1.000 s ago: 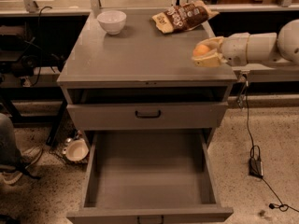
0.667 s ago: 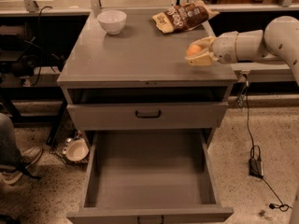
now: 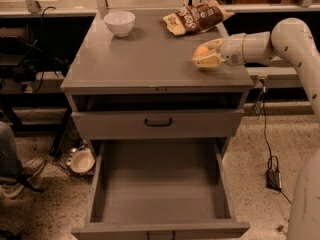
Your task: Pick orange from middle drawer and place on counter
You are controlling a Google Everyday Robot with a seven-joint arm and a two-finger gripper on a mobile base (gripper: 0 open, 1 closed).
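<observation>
Most of the task looks done. The counter point(image 3: 145, 64) awaits the fruit; the middle drawer point(image 3: 160, 189) below stands pulled out with no fruit inside. At the counter's right edge the gripper point(image 3: 207, 58) clasps the orange point(image 3: 201, 50) between its fingers, low over the surface. Setting down and release remain.

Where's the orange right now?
In the camera view, the orange is gripped in the robot's hand at the right edge of the counter, just in front of the snack bag.

We see white bowl point(image 3: 119, 22) rear left, snack bag point(image 3: 196, 18) rear right, pale dish point(image 3: 82, 161) and black cable point(image 3: 268, 151) on floor point(image 3: 290, 129).
</observation>
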